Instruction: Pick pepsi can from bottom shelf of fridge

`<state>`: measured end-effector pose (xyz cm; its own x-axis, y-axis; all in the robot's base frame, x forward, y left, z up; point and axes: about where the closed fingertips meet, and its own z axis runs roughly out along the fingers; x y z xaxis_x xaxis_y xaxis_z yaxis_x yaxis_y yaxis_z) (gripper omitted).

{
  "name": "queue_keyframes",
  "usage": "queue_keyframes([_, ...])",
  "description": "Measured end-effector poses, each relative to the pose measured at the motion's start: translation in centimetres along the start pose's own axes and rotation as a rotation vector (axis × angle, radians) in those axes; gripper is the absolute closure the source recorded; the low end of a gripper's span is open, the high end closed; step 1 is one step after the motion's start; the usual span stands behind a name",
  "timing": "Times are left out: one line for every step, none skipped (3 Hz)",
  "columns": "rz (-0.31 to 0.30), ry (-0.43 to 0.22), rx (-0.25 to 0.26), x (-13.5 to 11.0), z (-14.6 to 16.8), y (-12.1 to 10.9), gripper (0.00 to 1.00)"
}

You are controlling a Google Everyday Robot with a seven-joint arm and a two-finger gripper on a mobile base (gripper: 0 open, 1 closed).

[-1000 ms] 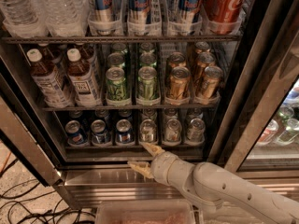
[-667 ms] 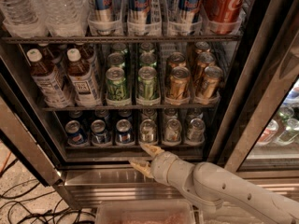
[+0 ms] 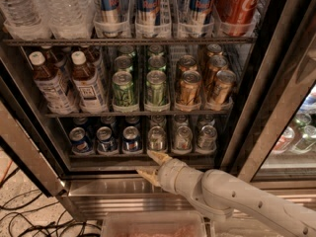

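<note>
Hovering: gripper (image 3: 153,166) before bottom shelf (image 3: 94,157) edge | fingers (image 3: 159,156) spread, empty | pepsi can (image 3: 132,138) just up-left

Hand (image 3: 149,165) just before bottom shelf

On the short blue aluminium cans (image 3: 132,138) you cannot read the logos; the cream two-finger gripper (image 3: 153,166), just before the bottom shelf (image 3: 98,158), has its arm (image 3: 256,201) cut off bottom-right.

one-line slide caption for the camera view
Open gripper before the bottom shelf of the fridge, near its blue pepsi cans and silver cans
</note>
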<state>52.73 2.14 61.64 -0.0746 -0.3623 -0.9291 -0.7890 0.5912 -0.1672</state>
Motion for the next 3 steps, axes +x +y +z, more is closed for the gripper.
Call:
queue_keyframes([-0.01,-0.003,-0.01,-0.5,1.4,-0.4,0.41])
queue_keyframes([0.0,-0.017,0.01,-1.0,2.9,-1.2,0.41])
queue_keyframes([0.018,-0.029,0.026,-1.2,4.4,-2.0,0.42])
